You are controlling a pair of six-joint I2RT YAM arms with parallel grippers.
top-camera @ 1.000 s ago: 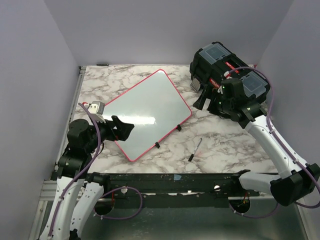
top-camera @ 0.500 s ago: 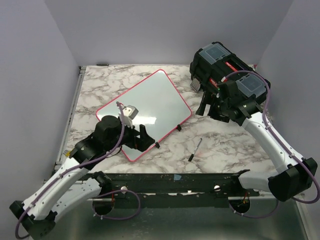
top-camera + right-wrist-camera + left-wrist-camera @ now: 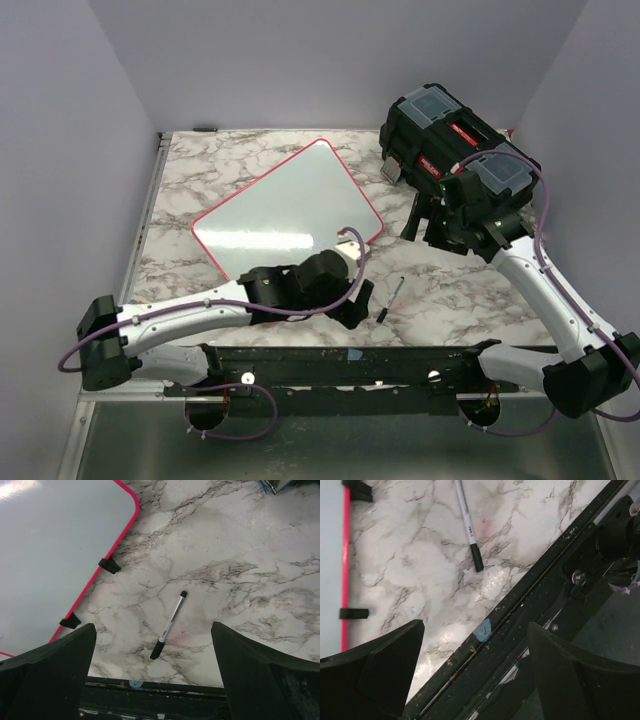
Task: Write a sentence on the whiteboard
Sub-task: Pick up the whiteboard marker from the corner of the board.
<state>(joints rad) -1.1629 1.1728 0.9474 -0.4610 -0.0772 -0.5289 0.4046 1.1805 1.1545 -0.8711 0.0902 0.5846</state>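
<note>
The whiteboard point(image 3: 285, 205) lies blank on the counter point(image 3: 450, 290), no sentence written yet. The left claw point(image 3: 355, 305), fingers apart, hovers low with the marker point(image 3: 390, 298) at its three o'clock, probably to grasp it. The right claw point(image 3: 420, 218), also apart, hangs at the marker's one o'clock.
</note>
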